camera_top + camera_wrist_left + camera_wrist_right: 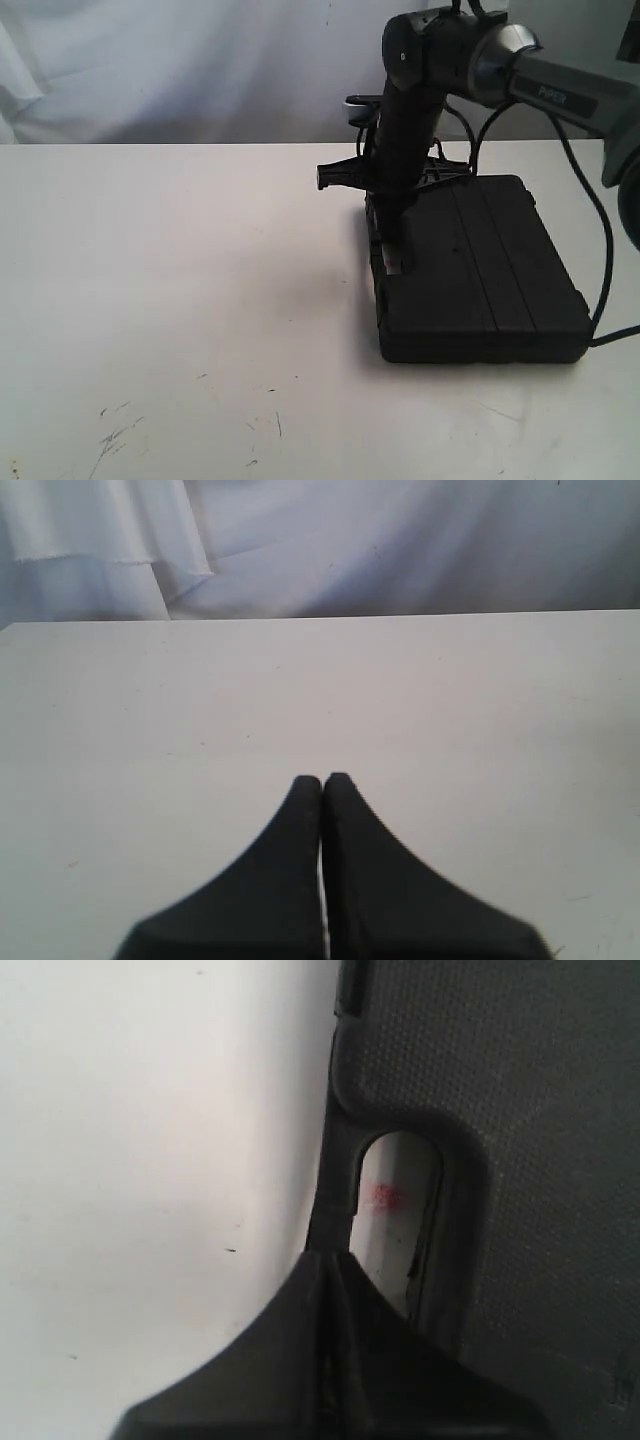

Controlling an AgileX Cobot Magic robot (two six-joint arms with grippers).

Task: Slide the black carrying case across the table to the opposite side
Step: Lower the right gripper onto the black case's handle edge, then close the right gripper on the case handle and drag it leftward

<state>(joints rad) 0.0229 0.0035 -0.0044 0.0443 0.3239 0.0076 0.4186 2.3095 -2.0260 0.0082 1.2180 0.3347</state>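
1. The case [480,270] lies flat on the right half of the table [180,280]. Its handle edge faces the table's middle, well apart from the left edge.
2. Our right gripper [392,250] is pressed together and pinches nothing. Its tips sit at the handle cut-out [395,1210], where a red dot [386,1197] on the table shows through; we cannot tell whether they touch the rim.
3. Our left gripper [322,780] is also pressed together, over bare table.
4. We judge the slide goes best if we seat the tips low inside the cut-out, against its outer bar. Then we draw steadily toward the left edge, without lifting or twisting the case.
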